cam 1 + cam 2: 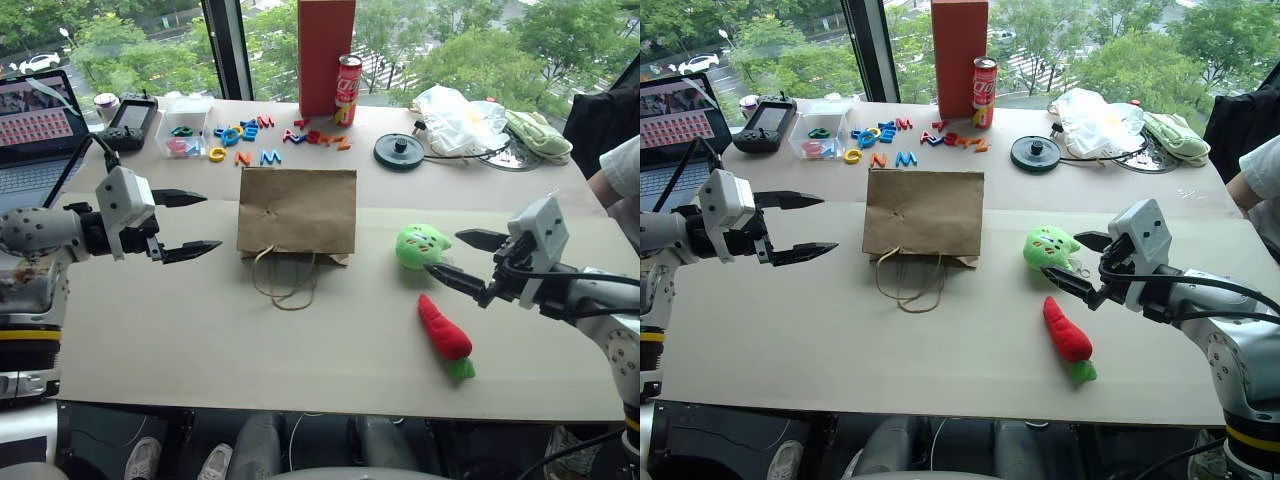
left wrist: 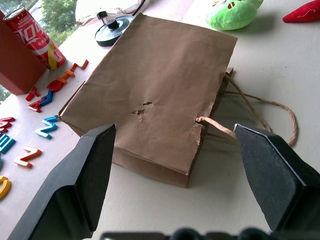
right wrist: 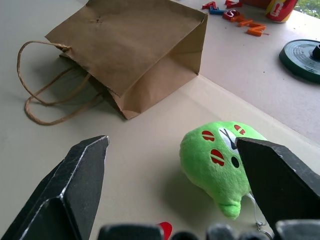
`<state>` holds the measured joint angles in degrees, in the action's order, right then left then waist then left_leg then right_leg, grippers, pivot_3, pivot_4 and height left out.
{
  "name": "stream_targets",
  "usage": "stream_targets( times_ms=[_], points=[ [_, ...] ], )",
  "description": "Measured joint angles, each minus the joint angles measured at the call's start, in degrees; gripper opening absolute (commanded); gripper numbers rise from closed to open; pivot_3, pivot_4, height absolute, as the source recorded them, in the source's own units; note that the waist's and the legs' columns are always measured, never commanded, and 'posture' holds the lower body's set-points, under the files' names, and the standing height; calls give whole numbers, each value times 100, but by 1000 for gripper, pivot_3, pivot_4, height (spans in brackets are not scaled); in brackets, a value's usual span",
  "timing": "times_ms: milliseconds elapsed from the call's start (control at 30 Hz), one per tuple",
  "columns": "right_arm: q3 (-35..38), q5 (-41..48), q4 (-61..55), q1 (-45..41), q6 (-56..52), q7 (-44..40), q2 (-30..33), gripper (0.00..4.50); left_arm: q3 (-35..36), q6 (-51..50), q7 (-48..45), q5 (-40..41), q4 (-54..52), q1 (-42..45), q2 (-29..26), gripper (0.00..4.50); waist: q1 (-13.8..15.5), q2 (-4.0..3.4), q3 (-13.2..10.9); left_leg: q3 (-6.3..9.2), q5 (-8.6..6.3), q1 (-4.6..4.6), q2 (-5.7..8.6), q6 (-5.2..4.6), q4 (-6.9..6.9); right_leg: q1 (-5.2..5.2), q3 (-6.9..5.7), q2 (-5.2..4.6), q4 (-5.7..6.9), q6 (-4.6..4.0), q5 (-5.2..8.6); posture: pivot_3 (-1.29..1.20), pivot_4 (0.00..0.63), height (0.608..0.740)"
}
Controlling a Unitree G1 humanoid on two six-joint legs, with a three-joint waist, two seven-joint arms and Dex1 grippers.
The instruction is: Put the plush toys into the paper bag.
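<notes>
Two toys: both plush toys lie on the surface to the right of the paper bag (image 1: 297, 211), outside it.
Bag: flat on its side, twine handles (image 1: 283, 279) spilling toward the robot; whether its mouth stands open cannot be made out.
Green toy (image 1: 421, 244): just right of the bag's lower corner; in the right wrist view one side of its face sits behind a black finger.
Red chili toy (image 1: 444, 334): further from the bag, nearer the robot, green tip pointing away from the bag; the right wrist view catches only a red sliver of it at the frame edge.
Right gripper (image 1: 455, 256): jaws spread wide and empty, hovering just beyond the green toy on the side away from the bag; contact with the toy cannot be told.
Left gripper (image 1: 196, 221): left of the bag, jaws released and wide apart, holding nothing, apart from the bag.
Behind the bag: coloured letters (image 1: 262, 138), a red can (image 1: 347, 89), and a tall red box (image 1: 326, 55) cut off by the top of the frame.
Far right of the bag: a person's sleeve (image 1: 622, 175), mostly out of frame.
Far left of the bag: a laptop (image 1: 38, 130), partly cropped.
</notes>
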<state>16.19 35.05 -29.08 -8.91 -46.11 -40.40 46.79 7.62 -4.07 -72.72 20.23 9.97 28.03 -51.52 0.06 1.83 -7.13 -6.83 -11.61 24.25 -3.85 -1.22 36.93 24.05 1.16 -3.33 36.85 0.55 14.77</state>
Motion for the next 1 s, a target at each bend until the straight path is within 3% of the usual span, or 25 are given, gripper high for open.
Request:
stream_targets(
  times_ms=[167, 300, 467, 733, 867, 1000],
  points=[
    [-13, 0, -3, -32, 0, 13, -4, 4500, -218, 417, -21, -288, 195, 7, 51, 4027, 8, -1, 0, -3, 0, -4, 2, 0, 0, -3, 1, 0, 1, 0, 0, 0, 150, 740],
    [-100, 2, -46, -142, -2, 68, -29, 4500, -881, 2415, 286, -1461, 1266, 225, 387, 4027, 43, 0, 0, -6, 0, -5, 2, 0, 2, -4, 0, 0, -1, -1, -1, 0, 150, 740],
    [-228, 19, -152, -205, -25, 175, -116, 4500, -1541, 4836, 1340, -2822, 2590, 854, 890, 4027, 85, 0, 1, -5, 0, 5, 6, 0, 4, -3, -2, -4, -6, 0, -2, 0, 150, 740],
    [-238, 159, -385, -203, -151, 461, -241, 4500, -1912, 6086, 1992, -3096, 3469, 1216, 1548, 4027, 35, 1, 1, -1, -1, 3, 2, -3, 4, -1, -2, -1, 2, 1, -3, 0, 150, 740],
    [-238, 212, -487, -150, -191, 593, -295, 4500, -1979, 6270, 1902, -2910, 3678, 1232, 1545, 2961, 29, 0, 1, 1, 0, 0, 2, -2, 7, -2, -2, -1, 9, 1, -2, 0, 150, 740],
    [-239, 213, -526, -94, -192, 678, -323, 4500, -2009, 6321, 1765, -2794, 3812, 1236, 1526, 1567, 44, 0, 1, 1, -1, 1, 3, -2, 9, -2, -2, -2, 9, 1, -2, 0, 150, 740]
  ],
)
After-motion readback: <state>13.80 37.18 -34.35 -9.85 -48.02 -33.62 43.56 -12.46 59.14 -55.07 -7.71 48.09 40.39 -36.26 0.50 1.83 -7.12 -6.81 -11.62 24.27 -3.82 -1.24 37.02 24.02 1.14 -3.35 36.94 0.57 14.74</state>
